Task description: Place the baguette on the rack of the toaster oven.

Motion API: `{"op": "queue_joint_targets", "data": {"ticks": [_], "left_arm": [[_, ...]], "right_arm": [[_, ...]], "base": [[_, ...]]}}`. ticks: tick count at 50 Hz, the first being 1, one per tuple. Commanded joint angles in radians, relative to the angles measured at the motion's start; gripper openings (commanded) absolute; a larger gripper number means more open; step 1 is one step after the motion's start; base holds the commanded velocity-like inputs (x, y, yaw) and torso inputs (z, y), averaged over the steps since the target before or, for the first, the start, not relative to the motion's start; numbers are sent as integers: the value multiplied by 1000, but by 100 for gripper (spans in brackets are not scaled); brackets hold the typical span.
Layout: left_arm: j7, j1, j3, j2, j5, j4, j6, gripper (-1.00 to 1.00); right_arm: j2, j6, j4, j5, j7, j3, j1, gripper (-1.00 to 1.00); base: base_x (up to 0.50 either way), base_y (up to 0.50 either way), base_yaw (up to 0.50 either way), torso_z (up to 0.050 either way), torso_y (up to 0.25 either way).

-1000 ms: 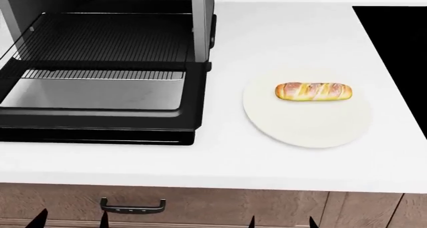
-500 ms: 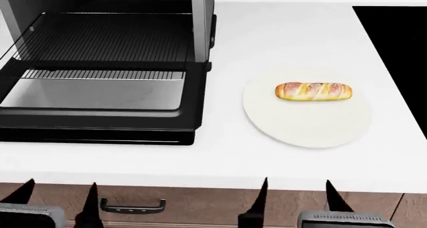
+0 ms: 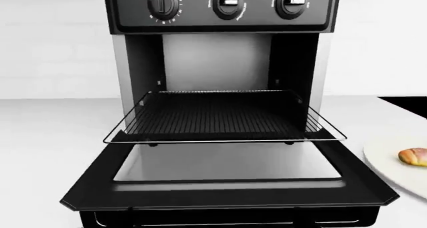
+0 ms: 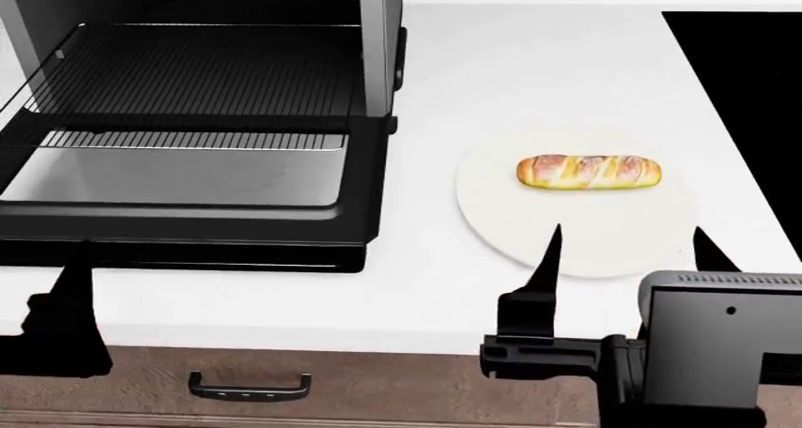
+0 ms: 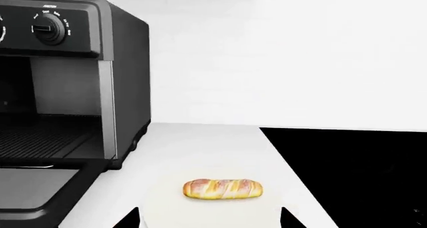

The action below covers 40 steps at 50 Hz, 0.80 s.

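Where the white desk point(image 4: 527, 62) runs back to a plain white wall, its surface is smooth and one black inset panel point(image 4: 746, 99) occupies the far corner beyond the right hand point(image 4: 626, 250). One toaster oven point(image 3: 223, 18) stands ahead of the left hand point(image 4: 69, 301), three knobs visible across its upper front, door point(image 4: 188, 179) dropped flat toward the desk edge. One rack point(image 3: 223, 118) is drawn partly out of the dark cavity, level above the door, with nothing lying on it. One round white plate point(image 4: 577, 231) sits on the desk just beside the door's corner, apart from it. One baguette point(image 4: 589, 172) lies lengthwise on the plate, just ahead of the right hand's two fingertips point(image 4: 549, 250), which stand spread wide over the plate's near rim and grip nothing. Between baguette and rack stands the oven's side wall and the raised door edge. Only part of the left hand shows at the desk's near edge, so I cannot tell how far it is spread. One drawer handle point(image 4: 250, 387) shows on the wood-grain cabinet front below the desk.
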Motion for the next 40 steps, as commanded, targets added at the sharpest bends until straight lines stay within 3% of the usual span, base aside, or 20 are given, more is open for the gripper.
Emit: {"op": "queue_joint_targets", "data": {"ticks": [1,11,18,40], "left_arm": [[-35,-65,-84,-33,-76,66,-152,100],[-51,-101,-152,-48,-132,97,-231,100],[-56,-100,-142,-54,-130,88,-222,100],[-74,-106,-170,-48,-190,110,-254,100]], "right_arm": [[20,62,-47,30,14,48,4,100],[42,100,-82,45,31,95,-22,100],[49,68,-77,49,13,100,-32,100],[52,54,-70,54,21,99,-38,100]], "base": [[0,0,0,0,0],[0,0,0,0,0],[62,0,0,0,0],[279,63,0,0,0]]}}
